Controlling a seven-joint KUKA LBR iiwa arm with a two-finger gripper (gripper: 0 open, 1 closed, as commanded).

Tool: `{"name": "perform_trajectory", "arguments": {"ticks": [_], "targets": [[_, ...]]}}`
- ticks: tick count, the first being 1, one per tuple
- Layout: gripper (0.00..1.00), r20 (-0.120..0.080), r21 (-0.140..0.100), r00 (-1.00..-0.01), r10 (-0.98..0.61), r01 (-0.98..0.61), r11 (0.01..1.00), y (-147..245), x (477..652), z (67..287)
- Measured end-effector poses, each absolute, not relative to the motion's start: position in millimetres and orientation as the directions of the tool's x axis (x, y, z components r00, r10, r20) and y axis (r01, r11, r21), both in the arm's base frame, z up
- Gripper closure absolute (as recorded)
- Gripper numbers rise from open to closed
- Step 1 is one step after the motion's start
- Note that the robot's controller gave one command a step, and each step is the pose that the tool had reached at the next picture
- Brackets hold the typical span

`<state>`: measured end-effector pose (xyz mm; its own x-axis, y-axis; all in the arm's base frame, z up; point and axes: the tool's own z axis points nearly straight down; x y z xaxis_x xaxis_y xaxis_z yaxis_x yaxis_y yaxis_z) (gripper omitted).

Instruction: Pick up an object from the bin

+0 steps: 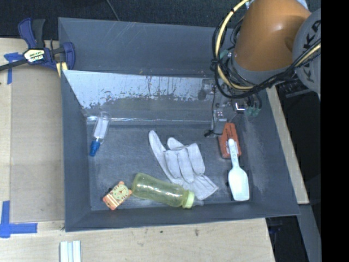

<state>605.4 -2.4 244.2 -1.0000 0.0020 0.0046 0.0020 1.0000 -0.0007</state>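
My gripper (218, 115) hangs below the orange cover at the bin's back right, just above the floor. Right beside it on the right lies a flat orange-red tool (226, 137). A white spatula with a broad head (238, 180) lies partly over that tool and points to the bin's front. A crumpled white glove (182, 162) lies to the gripper's front left, apart from it. Nothing shows in the gripper.
A yellow-green bottle (161, 190) lies on its side at the front, touching the glove's edge. A small orange patterned block (116, 195) sits left of it. A clear tube with a blue tip (98, 134) lies at the left. The bin's sloping walls surround the floor.
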Motion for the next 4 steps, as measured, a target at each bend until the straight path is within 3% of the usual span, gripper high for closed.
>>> {"name": "perform_trajectory", "arguments": {"ticks": [1, 2, 3, 4], "targets": [[0.0, -0.004, -0.001, -1.0, 0.002, 0.002, 1.0, -2, 606.8, 249], [0.0, -0.009, 0.0, -1.0, 0.008, 0.008, 1.0, -12, 590.3, 197], [0.0, -0.008, 0.0, -0.999, 0.049, 0.049, 0.999, -24, 607.2, 130], [0.0, -0.001, -0.001, -1.0, 0.004, 0.004, 1.0, -10, 575.3, 96]]}}
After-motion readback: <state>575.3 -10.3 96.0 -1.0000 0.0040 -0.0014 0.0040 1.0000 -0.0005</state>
